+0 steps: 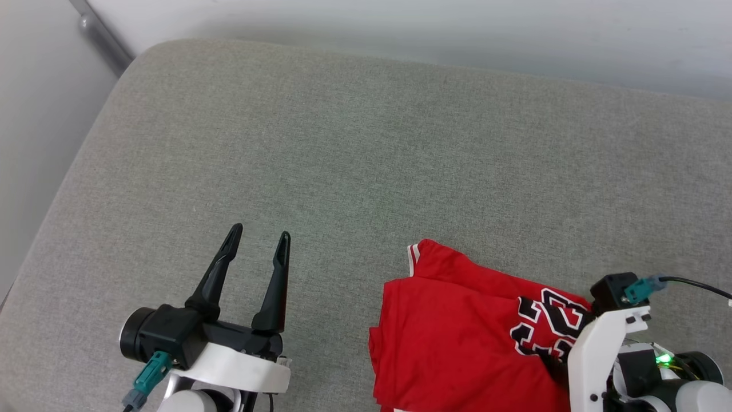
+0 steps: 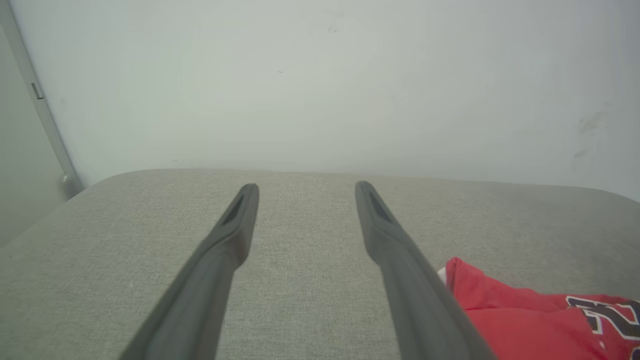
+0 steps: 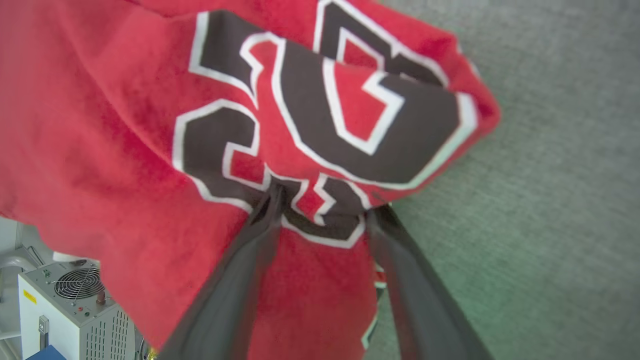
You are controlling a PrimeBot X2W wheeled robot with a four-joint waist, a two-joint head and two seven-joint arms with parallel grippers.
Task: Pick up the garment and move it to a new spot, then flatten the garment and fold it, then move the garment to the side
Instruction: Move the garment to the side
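Note:
The garment (image 1: 457, 332) lies folded at the near right of the grey cushion (image 1: 343, 160), red with a black, white-outlined number on top and striped trim at its far corner. It also shows at the lower right of the left wrist view as the garment (image 2: 525, 320). My left gripper (image 1: 260, 233) is open and empty over bare cushion to the garment's left, its fingers (image 2: 235, 235) spread wide. My right gripper (image 3: 322, 205) pushes into the garment (image 3: 125, 125) at the number. Its jaws stand apart with cloth bunched between them, and the fingertips are buried in folds. My right wrist (image 1: 600, 343) covers that spot from above.
A pale wall (image 1: 400, 28) runs behind the cushion, and a metal rail (image 1: 103, 40) stands at the far left corner. The cushion's rounded left edge (image 1: 63, 189) drops away. A white machine with a fan grille (image 3: 65, 310) sits below the near edge.

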